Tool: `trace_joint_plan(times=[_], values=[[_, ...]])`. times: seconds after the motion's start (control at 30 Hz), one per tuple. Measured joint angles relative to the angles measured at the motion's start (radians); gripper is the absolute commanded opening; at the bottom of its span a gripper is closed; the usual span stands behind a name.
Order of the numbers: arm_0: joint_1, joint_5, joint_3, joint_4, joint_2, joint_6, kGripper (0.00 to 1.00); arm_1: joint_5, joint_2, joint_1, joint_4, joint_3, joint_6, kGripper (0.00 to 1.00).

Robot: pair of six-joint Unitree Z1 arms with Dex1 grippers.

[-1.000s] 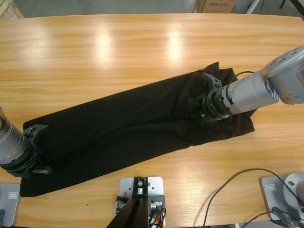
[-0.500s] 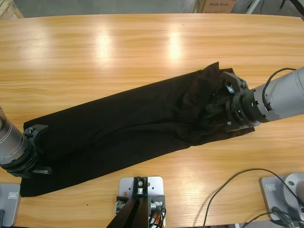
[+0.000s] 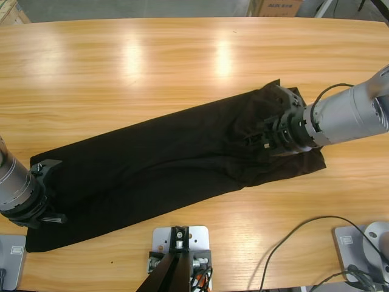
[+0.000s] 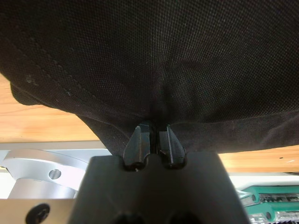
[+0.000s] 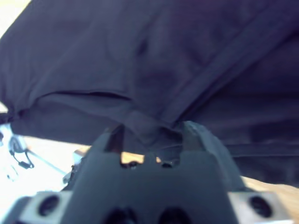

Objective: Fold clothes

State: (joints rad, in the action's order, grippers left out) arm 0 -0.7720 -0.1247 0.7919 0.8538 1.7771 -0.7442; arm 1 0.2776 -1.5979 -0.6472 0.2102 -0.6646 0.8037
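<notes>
Black polo shirt (image 3: pixel 158 164) lies long across the table (image 3: pixel 152 67); left gripper (image 4: pixel 153 140) pinches its near-left hem; right gripper (image 5: pixel 152 133), jaws apart around a fold, should probably close next, then lift.

Right gripper (image 5: pixel 152 135) is sitting with jaws parted, a bunched fold of the black shirt (image 5: pixel 154 70) lying between them. Creased fabric is filling most of the view, one long seam running diagonally. Wooden surface (image 5: pixel 268 189) is showing at lower right.
</notes>
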Motion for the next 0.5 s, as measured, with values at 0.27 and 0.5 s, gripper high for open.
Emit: trace_joint_plan(times=[0.27, 0.5], values=[[-0.001, 0.000, 0.000, 0.000, 0.000, 0.000, 0.000, 0.016, 0.000, 0.132, -0.196, 0.150, 0.050, 0.954], [-0.002, 0.000, 0.000, 0.000, 0.000, 0.000, 0.000, 0.039, -0.026, 0.158, -0.273, 0.171, 0.052, 0.902]])
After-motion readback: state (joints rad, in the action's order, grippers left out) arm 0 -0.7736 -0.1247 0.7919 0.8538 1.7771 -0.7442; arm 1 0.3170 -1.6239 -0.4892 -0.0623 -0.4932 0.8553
